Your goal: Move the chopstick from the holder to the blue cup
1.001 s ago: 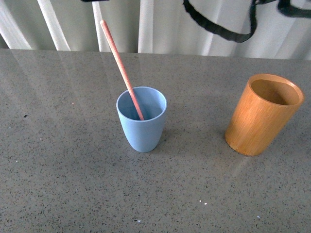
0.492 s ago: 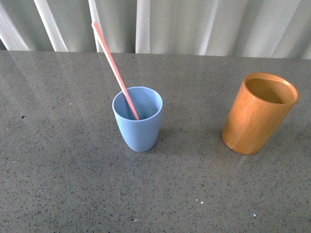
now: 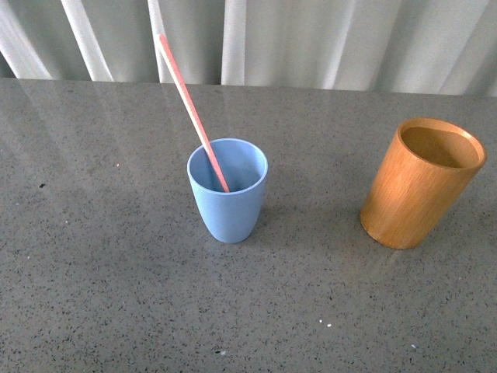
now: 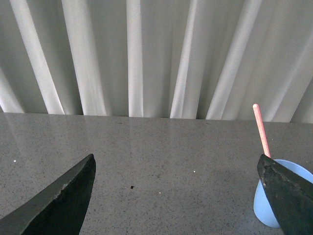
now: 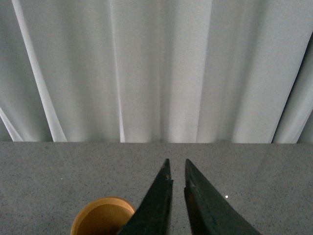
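Front view: you see the chopstick (image 3: 194, 113) standing in the blue cup (image 3: 227, 190), lower end inside, resting on the rim and leaning up toward the far left; the holder (image 3: 420, 183) stands well apart to the cup's right, upright on the grey speckled table (image 3: 93, 272), w/ a white curtain (image 3: 311, 39) behind; neither arm shows here. Left wrist view: you see the left gripper (image 4: 176, 196) w/ its two dark fingers (image 4: 58, 200) spread wide, nothing between them; the blue cup (image 4: 266, 205) sits just behind the finger on the cup's side, partly hidden by it, and the chopstick (image 4: 261, 129) rises from it above that fingertip, clear of the gripper. Table between the fingers is bare stone. Right wrist view: you see the right gripper (image 5: 177, 166) w/ fingers (image 5: 156, 200) nearly pressed together, only a thin slit between the tips, pinching nothing; the holder (image 5: 100, 218) lies low beside the fingers, its open mouth facing up, partly cut off at the frame edge, approx. touching the nearer finger's outline in the picture, though real contact can't be judged. Curtain fills the upper part beyond the tips.
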